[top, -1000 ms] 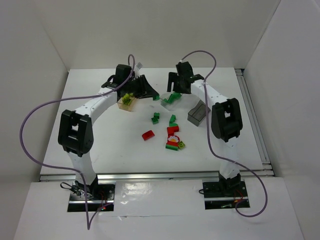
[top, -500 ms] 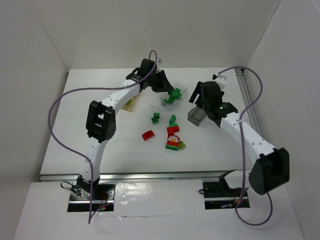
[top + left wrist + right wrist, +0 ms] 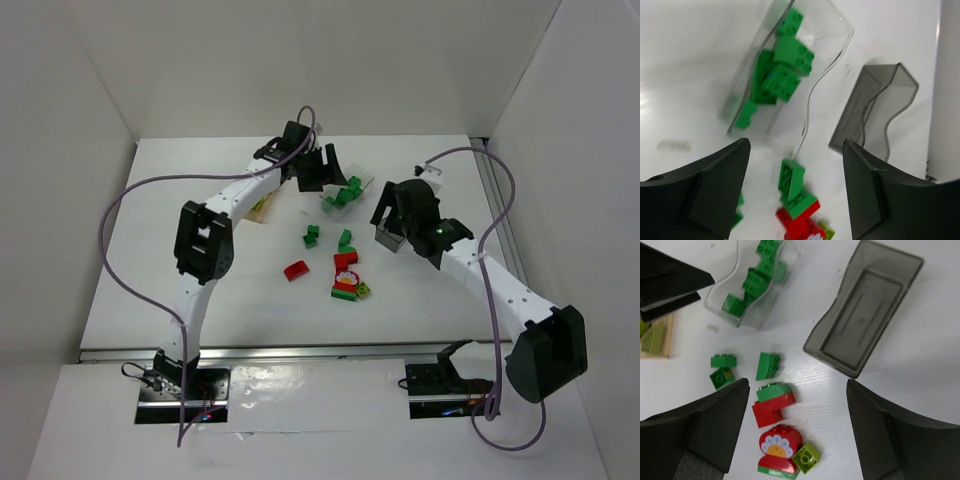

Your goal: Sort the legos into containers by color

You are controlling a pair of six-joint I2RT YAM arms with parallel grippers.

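- White table (image 3: 150,250): three tubs are set toward its far middle, and loose bricks are scattered nearer the arms.
- Left gripper (image 3: 796,150): its fingers are spread wide with nothing held; it is hung near the clear tub.
- Right gripper (image 3: 797,385): it is likewise spread wide with nothing held, above the grey tub and the loose pile.
- Smoky grey rectangular plastic tub (image 3: 862,310): only its bare floor is seen; it is set just right of the clear one.
- Clear rectangular plastic tub (image 3: 827,42): several dark green bricks (image 3: 782,75) are piled inside.
- Amber-tinted plastic tub (image 3: 662,354): it is mostly cut off, with a pale lime brick (image 3: 652,337) seen inside.
- Loose on the table: red bricks (image 3: 771,407), small green bricks (image 3: 768,365), one lime cube (image 3: 806,457).
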